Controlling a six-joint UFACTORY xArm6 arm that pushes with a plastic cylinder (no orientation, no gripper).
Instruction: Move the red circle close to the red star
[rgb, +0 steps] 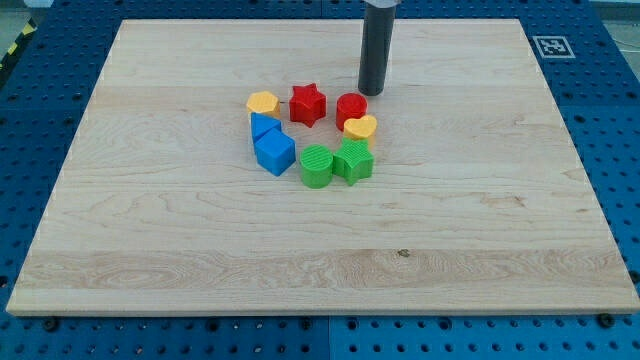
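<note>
Two red blocks sit below-left of my tip (372, 93): the red circle (351, 108) nearest, the red star (308, 104) just beyond. My tip is a bare rod holding nothing, apart from both.

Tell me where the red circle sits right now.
The red circle sits above the board's middle, just right of the red star, touching the yellow heart below it; my tip stands just to its upper right.
</note>
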